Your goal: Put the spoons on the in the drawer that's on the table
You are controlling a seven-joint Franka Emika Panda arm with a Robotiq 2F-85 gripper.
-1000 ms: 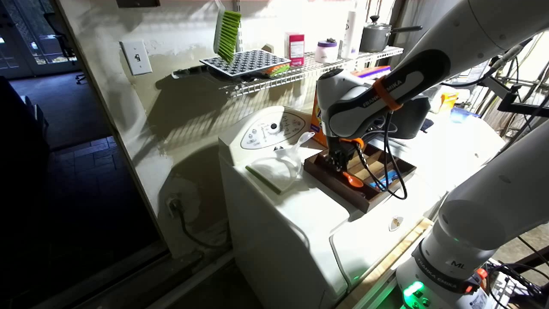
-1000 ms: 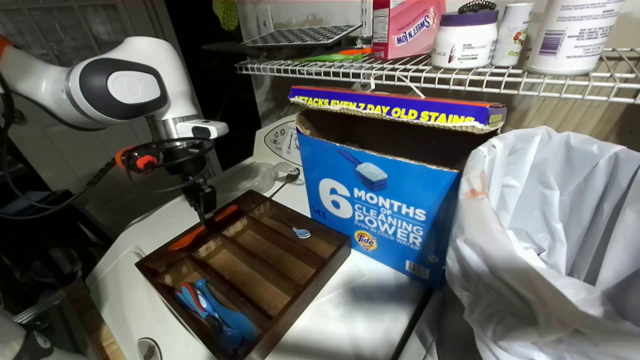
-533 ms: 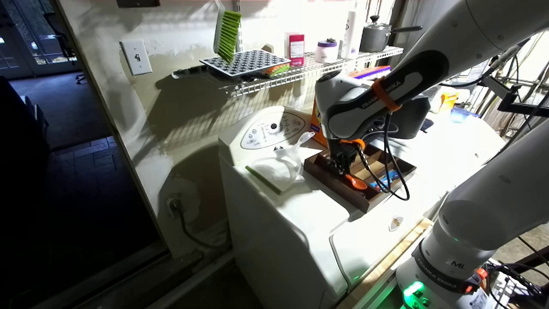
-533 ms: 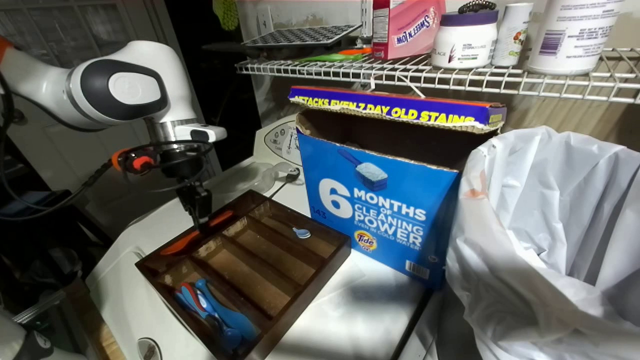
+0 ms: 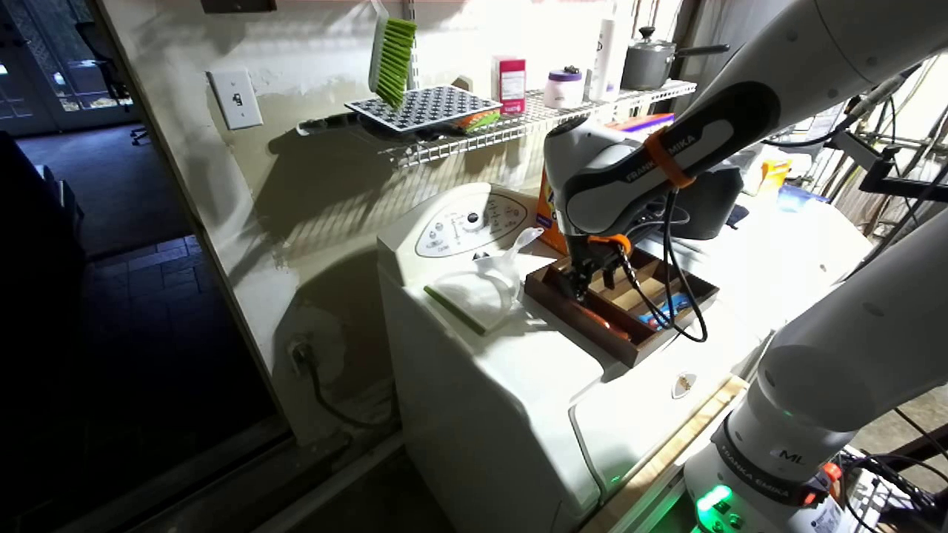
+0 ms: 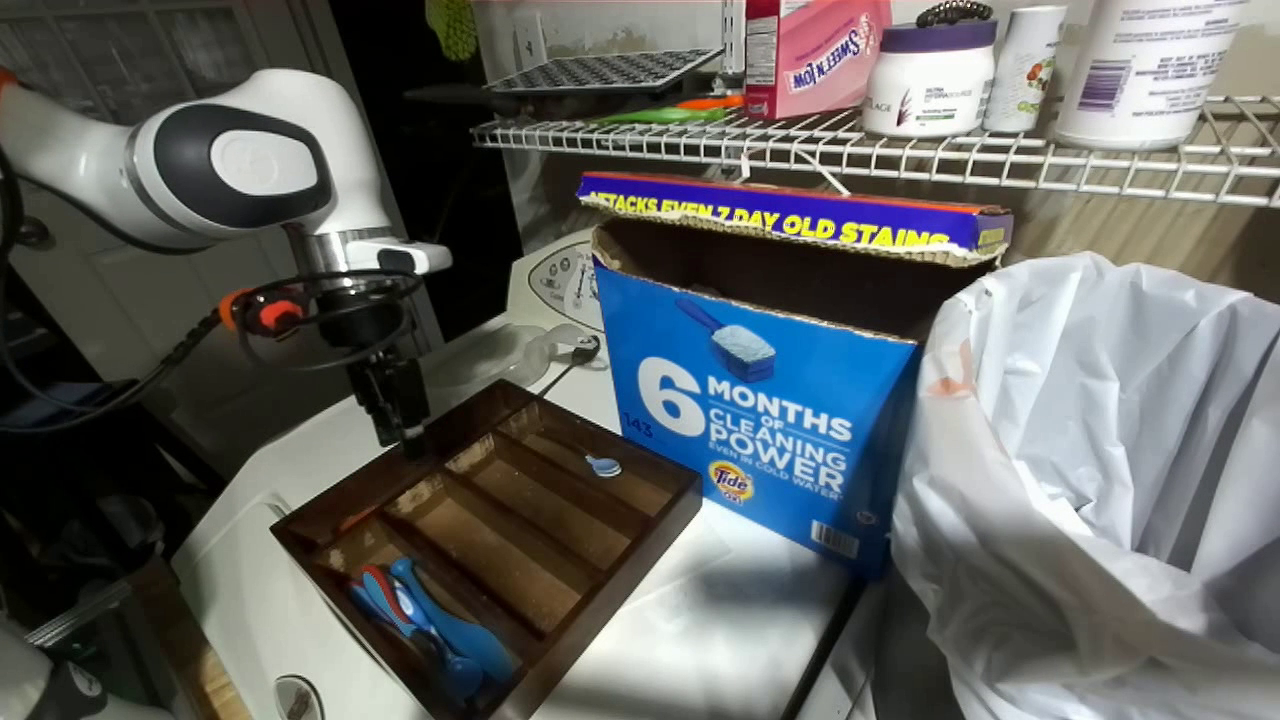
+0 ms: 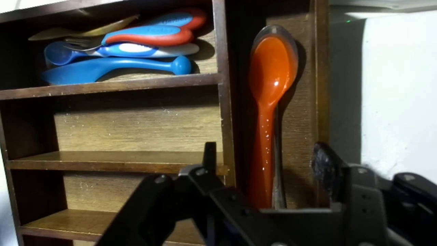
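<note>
The brown wooden drawer (image 7: 223, 102) lies on the white washing machine (image 5: 533, 363). Along its side compartment rests an orange spoon (image 7: 273, 68), on top of a metal spoon (image 7: 279, 184) that is mostly covered. My gripper (image 7: 265, 152) stands open above that compartment, a finger to each side of the orange handle and apart from it. In an exterior view the gripper (image 5: 594, 287) hangs over the drawer's side, and in an exterior view the orange spoon (image 6: 358, 516) shows only partly above the rim. Another compartment holds several utensils, including a blue spoon (image 7: 59, 53). A small pale blue spoon (image 6: 604, 466) lies in the far compartment.
Behind the drawer is a tall blue detergent box (image 6: 760, 400), with a bin lined by a white bag (image 6: 1080, 450) beside it. A wire shelf (image 6: 650, 145) runs above. A clear plastic item with a green edge (image 5: 455, 311) sits near the drawer. Cables hang from the wrist.
The jaws have opened and let go of the orange spoon. It has dropped from between the fingers and now lies lower, inside the side compartment. The arm has barely moved.
</note>
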